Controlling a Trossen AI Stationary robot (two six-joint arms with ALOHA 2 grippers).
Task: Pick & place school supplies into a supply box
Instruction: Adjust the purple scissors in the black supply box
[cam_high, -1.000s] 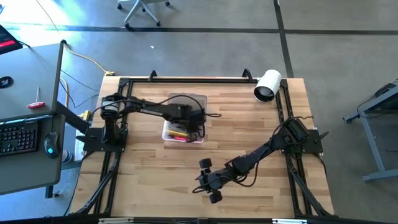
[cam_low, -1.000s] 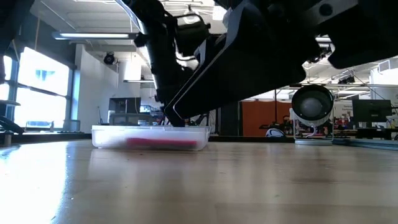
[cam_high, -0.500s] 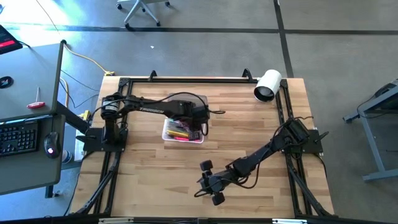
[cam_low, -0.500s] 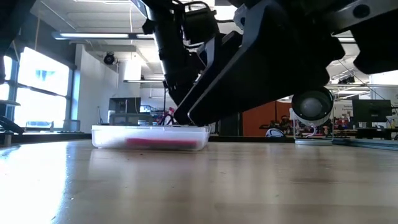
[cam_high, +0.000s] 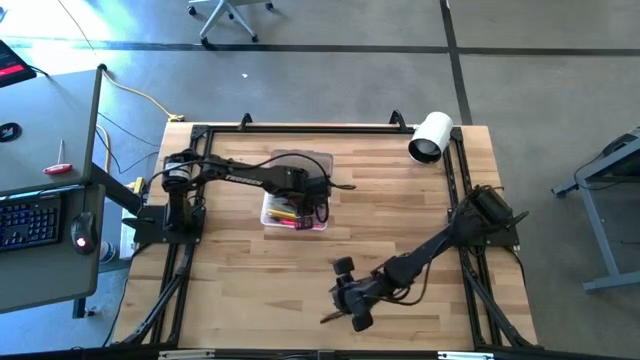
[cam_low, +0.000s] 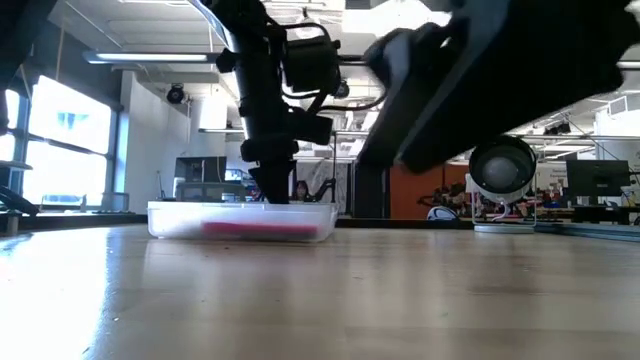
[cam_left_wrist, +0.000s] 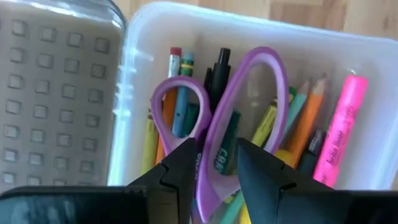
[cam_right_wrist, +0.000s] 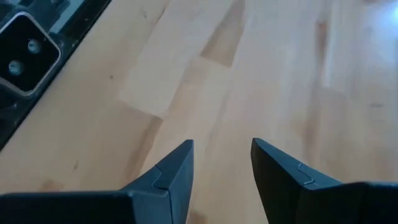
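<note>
Supply box (cam_high: 296, 205) sat on the counter (cam_high: 400, 215) left of centre, toward the far side, its ribbed lid (cam_left_wrist: 56, 93) lying open flat beside the tray. Inside the box lay the school supplies: purple-handled scissors (cam_left_wrist: 233, 124) on top, a pink marker (cam_left_wrist: 339, 127) along one wall, a black pen (cam_left_wrist: 217, 71), orange and yellow pencils (cam_left_wrist: 305, 118) and a green-capped one (cam_left_wrist: 183, 93) crowded underneath. From the low view the pink marker showed as a red-pink band through the clear wall of the box (cam_low: 242, 222).

Left gripper (cam_left_wrist: 214, 168) hung right over the box, jaws parted a little, one finger to each side of the scissors' handle loop, clamping nothing. In the overhead view that gripper (cam_high: 318, 190) covered the right end of the box, and in the low view it (cam_low: 270, 170) came straight down onto the tray.

Right gripper (cam_high: 345, 305) was well apart from all that, out over the near middle of the counter, with nothing but bare wood beneath it. Its jaws (cam_right_wrist: 221, 168) stood apart and empty.

White cylindrical roll (cam_high: 431, 137) lay at the far right corner of the counter, well clear of both arms.
</note>
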